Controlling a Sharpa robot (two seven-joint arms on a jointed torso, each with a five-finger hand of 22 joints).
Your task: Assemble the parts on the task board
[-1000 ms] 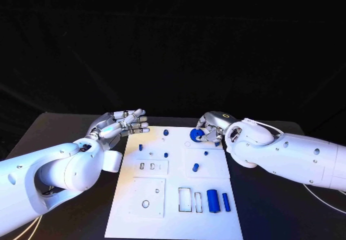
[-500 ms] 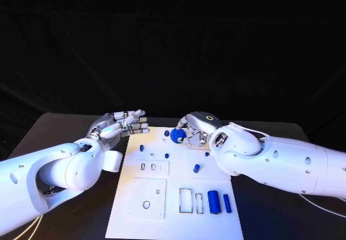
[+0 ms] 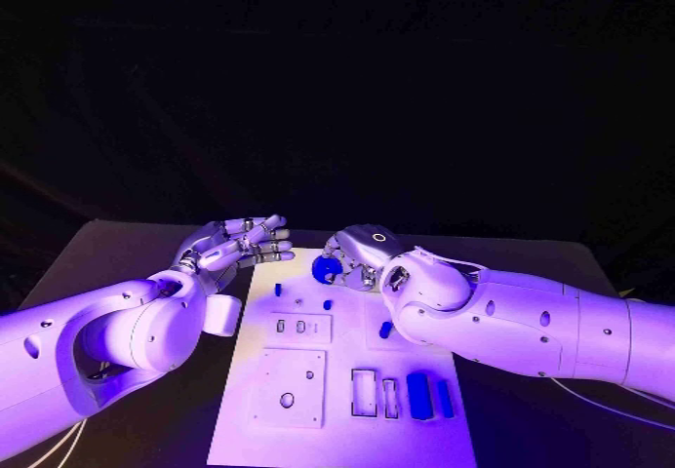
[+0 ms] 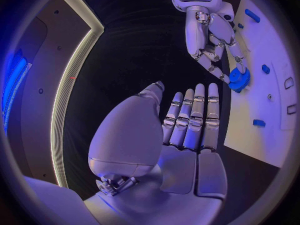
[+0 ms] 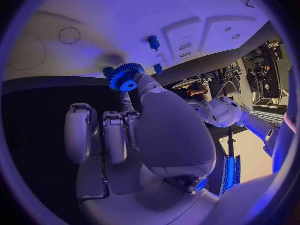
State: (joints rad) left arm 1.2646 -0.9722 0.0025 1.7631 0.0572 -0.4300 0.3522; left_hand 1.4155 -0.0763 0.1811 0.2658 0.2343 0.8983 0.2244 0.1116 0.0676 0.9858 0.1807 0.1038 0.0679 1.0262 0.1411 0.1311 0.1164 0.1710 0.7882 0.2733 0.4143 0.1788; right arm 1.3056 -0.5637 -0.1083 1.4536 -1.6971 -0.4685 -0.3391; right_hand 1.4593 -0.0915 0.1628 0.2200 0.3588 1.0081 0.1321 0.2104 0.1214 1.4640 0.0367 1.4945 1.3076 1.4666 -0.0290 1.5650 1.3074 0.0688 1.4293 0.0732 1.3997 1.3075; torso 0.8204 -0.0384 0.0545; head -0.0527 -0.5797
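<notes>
Head view: the white task board (image 3: 267, 419) is being shown lying lengthwise in the lower centre of the frame on the black table (image 3: 99, 253). A blue gear (image 3: 328, 270) is being pinched at the fingertips of the right hand (image 3: 359, 255), just above the board's far end, slightly left of the frame's centre. The left hand (image 3: 232, 244) is being held at centre left, just off the board's far left corner, with its fingers stretched out side by side and nothing in them. Several small blue pegs are being left standing on the board's upper half, one (image 3: 277, 289) near the left edge and another (image 3: 384, 330) nearer the middle. A thick blue cylinder (image 3: 419, 395) and a thinner blue bar (image 3: 445, 398) are being left lying side by side at the board's lower right, beside two rectangular slots (image 3: 362, 391). From the left wrist view the gear (image 4: 239, 78) is being seen at right of centre, gripped by the right hand (image 4: 215, 45) over the board's edge, and the left hand (image 4: 187, 135) is lying flat and empty. From the right wrist view the toothed gear (image 5: 126, 77) is being seen held at the fingertips, upper left of centre.
</notes>
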